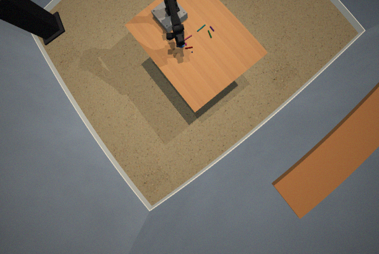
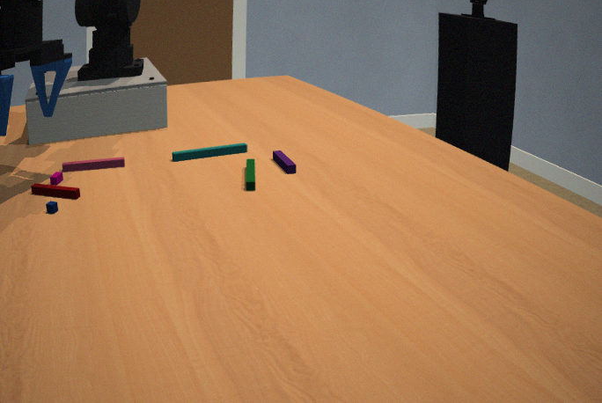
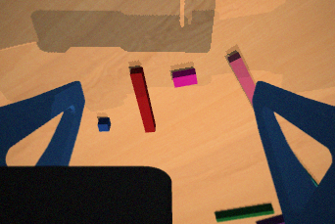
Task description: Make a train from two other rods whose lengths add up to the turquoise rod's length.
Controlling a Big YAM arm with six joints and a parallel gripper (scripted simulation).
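My gripper (image 2: 25, 125) (image 3: 167, 90) is open and empty, high above the table. The blue rod (image 1: 191, 51) (image 2: 51, 207) (image 3: 104, 124), red rod (image 1: 188, 47) (image 2: 55, 191) (image 3: 143, 100), magenta rod (image 1: 185, 44) (image 2: 55, 178) (image 3: 185, 78) and pink rod (image 1: 188, 37) (image 2: 93, 164) (image 3: 242, 75) lie apart near it. A finger partly hides the pink rod in the wrist view. The turquoise rod (image 1: 201, 28) (image 2: 209, 152), green rod (image 1: 209, 34) (image 2: 250, 174) (image 3: 244, 212) and purple rod (image 1: 211, 28) (image 2: 284, 162) (image 3: 271, 220) lie apart, farther off. No rods lie end to end.
The arm's grey base block (image 1: 161, 15) (image 2: 100, 109) stands on the wooden table (image 1: 221, 57) (image 2: 351, 272), behind the pink rod in the exterior view. The arm's shadow falls beside the magenta and pink rods. A black pedestal (image 2: 474, 86) with another arm stands beyond the table.
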